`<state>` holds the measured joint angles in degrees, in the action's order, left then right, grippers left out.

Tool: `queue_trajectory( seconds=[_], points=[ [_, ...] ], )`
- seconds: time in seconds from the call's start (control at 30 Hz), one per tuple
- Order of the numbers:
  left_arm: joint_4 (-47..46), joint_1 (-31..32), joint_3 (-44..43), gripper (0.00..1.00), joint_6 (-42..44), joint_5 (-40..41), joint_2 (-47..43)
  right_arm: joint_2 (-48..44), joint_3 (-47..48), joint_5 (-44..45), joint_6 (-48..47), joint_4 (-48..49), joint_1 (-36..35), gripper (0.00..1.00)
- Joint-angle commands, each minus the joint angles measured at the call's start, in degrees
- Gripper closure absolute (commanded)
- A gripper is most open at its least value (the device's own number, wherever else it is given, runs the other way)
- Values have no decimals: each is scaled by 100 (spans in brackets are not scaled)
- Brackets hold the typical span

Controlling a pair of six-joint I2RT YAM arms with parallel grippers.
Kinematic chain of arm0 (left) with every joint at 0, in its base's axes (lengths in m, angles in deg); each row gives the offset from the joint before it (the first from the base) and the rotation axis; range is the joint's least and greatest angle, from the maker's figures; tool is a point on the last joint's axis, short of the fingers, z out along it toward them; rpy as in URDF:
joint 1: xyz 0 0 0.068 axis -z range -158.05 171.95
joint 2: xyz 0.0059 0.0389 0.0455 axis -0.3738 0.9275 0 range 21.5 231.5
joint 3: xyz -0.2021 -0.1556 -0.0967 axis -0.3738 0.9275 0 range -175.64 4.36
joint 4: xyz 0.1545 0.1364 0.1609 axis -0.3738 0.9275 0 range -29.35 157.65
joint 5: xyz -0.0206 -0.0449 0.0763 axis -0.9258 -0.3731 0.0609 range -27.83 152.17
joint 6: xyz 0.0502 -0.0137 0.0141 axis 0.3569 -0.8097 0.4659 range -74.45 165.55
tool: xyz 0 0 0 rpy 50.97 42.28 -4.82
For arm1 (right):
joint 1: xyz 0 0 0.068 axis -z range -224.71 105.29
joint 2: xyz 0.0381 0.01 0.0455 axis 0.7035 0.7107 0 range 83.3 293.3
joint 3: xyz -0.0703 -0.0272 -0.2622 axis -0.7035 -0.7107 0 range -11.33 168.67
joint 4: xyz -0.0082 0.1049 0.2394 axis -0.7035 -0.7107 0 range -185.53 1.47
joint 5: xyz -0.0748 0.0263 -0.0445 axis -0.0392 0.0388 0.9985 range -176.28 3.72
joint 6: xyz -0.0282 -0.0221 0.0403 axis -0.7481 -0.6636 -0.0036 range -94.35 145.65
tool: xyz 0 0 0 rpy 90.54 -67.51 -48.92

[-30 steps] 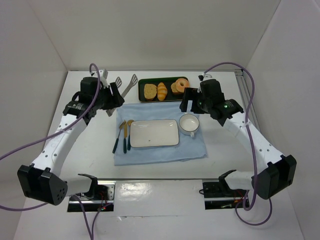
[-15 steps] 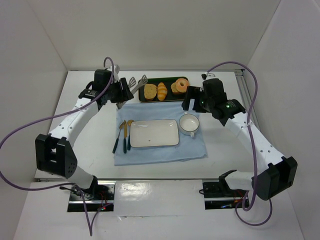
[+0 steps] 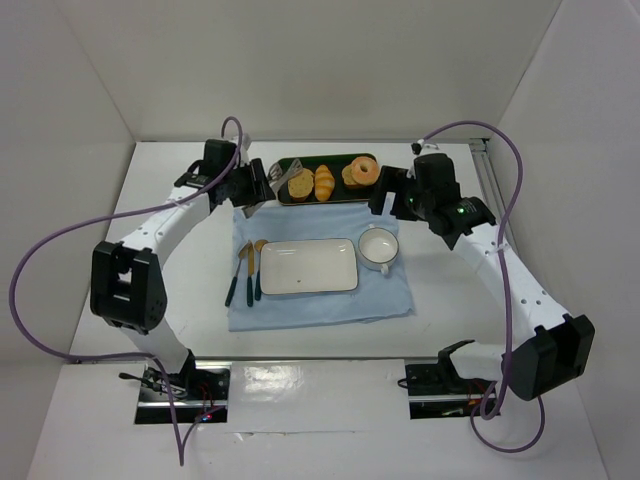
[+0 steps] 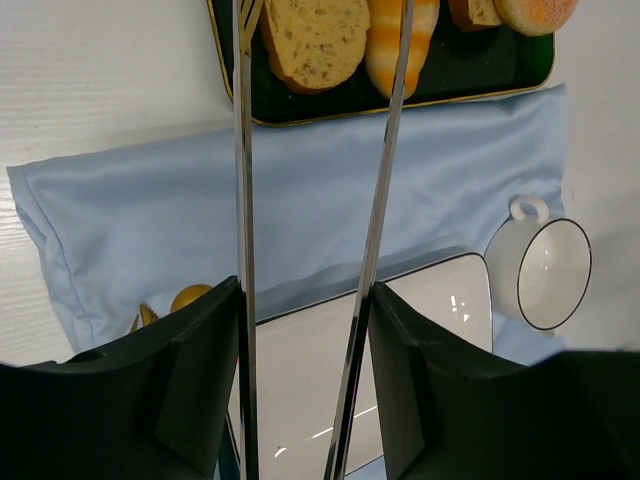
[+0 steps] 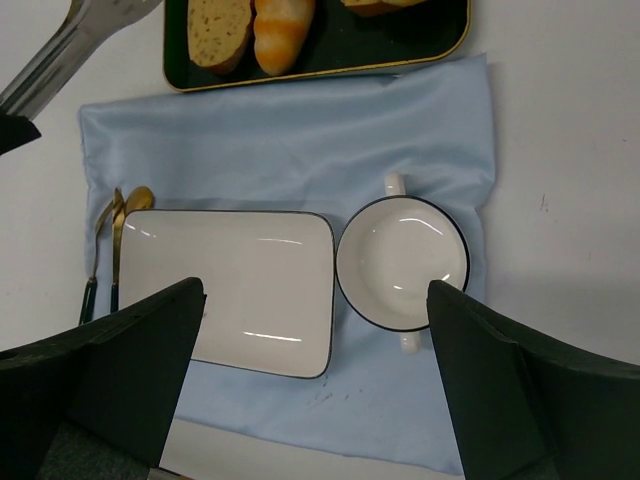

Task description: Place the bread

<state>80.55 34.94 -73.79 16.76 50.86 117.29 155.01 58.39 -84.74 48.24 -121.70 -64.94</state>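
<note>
The bread (image 3: 300,182), a tan speckled slice with a brown crust, lies at the left end of the dark green tray (image 3: 335,160). It also shows in the left wrist view (image 4: 315,40) and the right wrist view (image 5: 218,28). My left gripper (image 3: 252,187) (image 4: 305,300) holds metal tongs (image 4: 243,150). The tongs' arms are spread and their tips reach the tray's left end, on either side of the bread (image 3: 275,178). My right gripper (image 3: 385,190) (image 5: 315,300) is open and empty, above the cloth by the cup.
A croissant (image 3: 324,181), another bread slice and a doughnut share the tray. A white rectangular plate (image 3: 308,265), a white cup (image 3: 378,248) and gold cutlery (image 3: 245,270) lie on a blue cloth (image 3: 320,305). White walls enclose the table.
My left arm has moved a little right and down, bringing the tips of the tongs over the tray's left end by the bread. The right gripper shifted slightly back.
</note>
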Motion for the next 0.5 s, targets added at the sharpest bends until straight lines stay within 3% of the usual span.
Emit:
queue_trajectory(
  seconds=[0.0,0.47],
  points=[
    [-294,54,-104,37,49,-152,88,-86,-2,-119,-97,293,98,1],
    [-399,54,-51,37,50,6,546,-86,51,-119,-150,188,151,1]
  ],
)
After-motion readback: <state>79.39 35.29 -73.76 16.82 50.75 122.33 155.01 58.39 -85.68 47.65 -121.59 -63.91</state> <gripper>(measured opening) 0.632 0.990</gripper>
